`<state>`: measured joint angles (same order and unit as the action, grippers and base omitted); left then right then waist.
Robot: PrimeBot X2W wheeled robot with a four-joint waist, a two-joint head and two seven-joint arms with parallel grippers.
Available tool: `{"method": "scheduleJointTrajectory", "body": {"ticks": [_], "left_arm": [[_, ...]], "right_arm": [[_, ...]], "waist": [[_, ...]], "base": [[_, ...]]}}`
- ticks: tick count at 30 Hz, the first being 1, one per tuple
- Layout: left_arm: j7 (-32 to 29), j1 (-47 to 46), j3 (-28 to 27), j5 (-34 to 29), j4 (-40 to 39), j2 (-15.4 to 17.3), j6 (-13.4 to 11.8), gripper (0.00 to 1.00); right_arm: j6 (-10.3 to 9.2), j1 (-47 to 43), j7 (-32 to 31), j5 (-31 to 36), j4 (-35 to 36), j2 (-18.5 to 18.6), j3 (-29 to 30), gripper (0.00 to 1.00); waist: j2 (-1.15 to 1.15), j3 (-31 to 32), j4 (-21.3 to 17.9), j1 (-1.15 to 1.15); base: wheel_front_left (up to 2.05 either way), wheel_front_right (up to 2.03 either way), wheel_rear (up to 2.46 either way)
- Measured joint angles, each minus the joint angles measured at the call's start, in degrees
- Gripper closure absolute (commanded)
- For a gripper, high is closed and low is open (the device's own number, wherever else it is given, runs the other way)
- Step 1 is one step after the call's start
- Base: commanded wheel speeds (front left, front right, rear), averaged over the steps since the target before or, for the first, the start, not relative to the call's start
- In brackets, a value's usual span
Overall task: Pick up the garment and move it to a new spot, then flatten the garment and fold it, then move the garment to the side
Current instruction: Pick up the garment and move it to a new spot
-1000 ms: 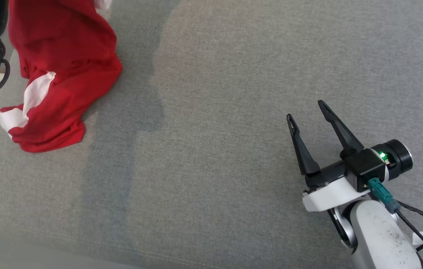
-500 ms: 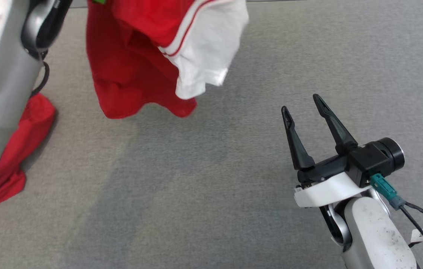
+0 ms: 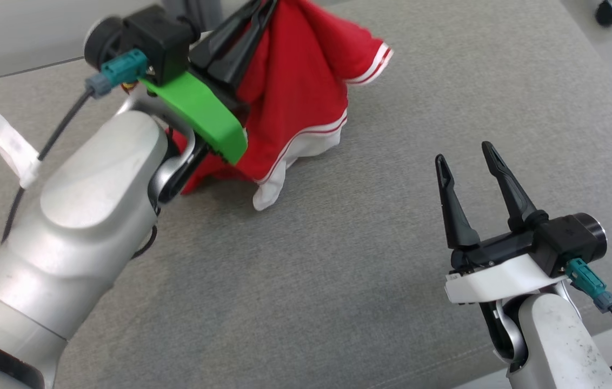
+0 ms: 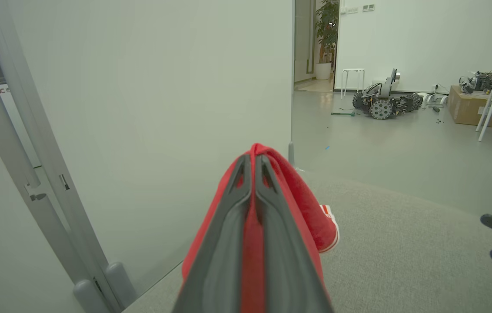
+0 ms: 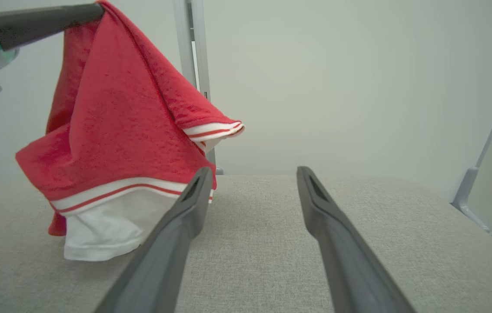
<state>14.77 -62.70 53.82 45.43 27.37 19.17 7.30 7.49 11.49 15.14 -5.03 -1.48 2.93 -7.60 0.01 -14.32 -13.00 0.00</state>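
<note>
Left gripper pinched tight on peak of red garment. Cloth hangs tent-like, white hem touching grey cushion below. Looks soft, light, limp, so probably swings and bunches. Striped sleeve edge looks best second hold. Right gripper right of garment, jaws wide, empty. Frame post behind garment, mind it.

— What lies beneath the left claw?
— A grey pad, spreading below it and off to its right. A pale panel stands just beyond the tips, with a grey post to the left.
— And farther off?
— Far beyond, right of the tips: a wheeled machine, a stool, a box and a plant.
</note>
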Motion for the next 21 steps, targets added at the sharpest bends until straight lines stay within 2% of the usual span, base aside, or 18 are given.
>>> {"method": "scheduleJointTrajectory", "body": {"ticks": [7, 8, 9, 10, 16, 21], "left_arm": [[0.19, 7.66, 0.51, 0.22, 11.43, -2.33, -0.19, 1.00], [0.21, 8.35, -0.22, -0.02, 12.50, -2.88, -0.23, 0.89], [0.25, 8.94, -1.29, -0.74, 13.23, -3.32, -0.58, 0.51], [0.26, 9.40, -2.22, -1.47, 13.61, -3.63, -1.04, 0.00], [0.27, 16.16, -10.21, -7.44, 9.22, -5.56, -2.97, 0.00], [0.35, 27.77, -18.93, -14.58, -1.02, -7.15, -6.73, 0.00]], "right_arm": [[0.00, -0.73, 0.00, -1.07, 0.59, -0.01, -0.05, 0.00], [0.00, -0.83, 0.00, -1.12, 0.59, 0.00, -0.07, 0.00], [0.00, -0.92, 0.00, -1.21, 0.60, 0.00, -0.12, 0.00], [0.00, -0.98, 0.00, -1.31, 0.59, 0.00, -0.20, 0.00], [0.00, -2.47, 0.00, -1.20, 0.04, -0.02, -0.21, 0.00], [0.00, -5.19, 0.00, 0.25, -1.19, -0.10, -0.08, 0.00]], "waist": [[0.00, -0.80, -5.80, 0.00], [0.00, -1.05, -6.39, 0.00], [0.00, -1.34, -6.88, 0.00], [0.00, -1.57, -7.19, 0.00], [0.00, -1.34, -7.77, 0.00], [0.00, 0.61, -6.60, 0.00]], "base": [[0.00, 0.00, 0.00], [0.00, 0.00, 0.00], [0.00, 0.00, 0.00], [0.00, 0.00, 0.00], [0.00, 0.00, 0.00], [0.00, 0.00, 0.00]]}}
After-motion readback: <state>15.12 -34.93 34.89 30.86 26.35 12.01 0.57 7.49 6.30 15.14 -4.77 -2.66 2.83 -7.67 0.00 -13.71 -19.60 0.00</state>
